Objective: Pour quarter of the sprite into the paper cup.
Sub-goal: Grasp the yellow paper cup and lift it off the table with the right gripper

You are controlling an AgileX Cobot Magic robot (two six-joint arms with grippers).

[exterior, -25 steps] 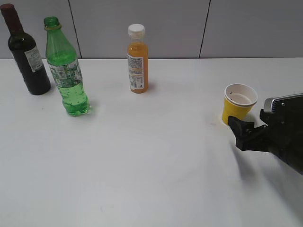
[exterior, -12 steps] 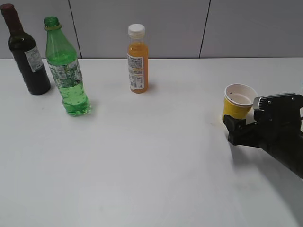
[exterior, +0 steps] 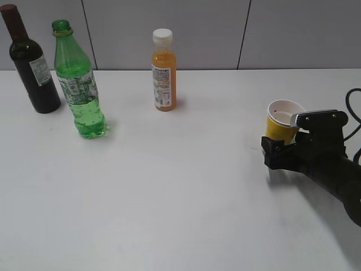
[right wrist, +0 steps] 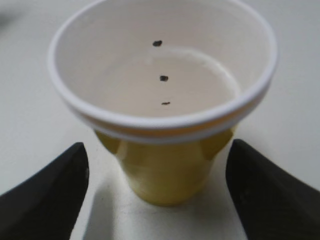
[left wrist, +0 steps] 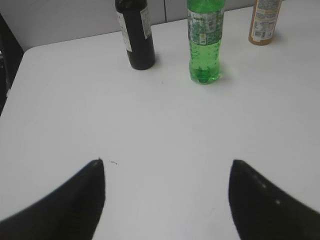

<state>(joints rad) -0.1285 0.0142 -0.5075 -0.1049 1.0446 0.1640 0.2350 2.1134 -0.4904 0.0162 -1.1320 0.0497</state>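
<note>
The sprite (exterior: 79, 84), a tall green capped bottle with a white-and-green label, stands upright at the far left of the white table; it also shows in the left wrist view (left wrist: 205, 37). The yellow paper cup (exterior: 279, 120) stands upright at the right, white inside (right wrist: 165, 172). My right gripper (exterior: 278, 148) is open, with one finger on each side of the cup's base (right wrist: 157, 147), apart from it. My left gripper (left wrist: 166, 162) is open and empty over bare table, well short of the sprite, and is out of the exterior view.
A dark wine bottle (exterior: 32, 68) stands just left of and behind the sprite (left wrist: 135, 32). An orange juice bottle (exterior: 163, 73) with a white cap stands at the back middle (left wrist: 263, 22). A grey panelled wall runs behind the table.
My right gripper has moved left and down to the paper cup, so its jaws now flank the cup's base. The bottles and the cup have not moved.
</note>
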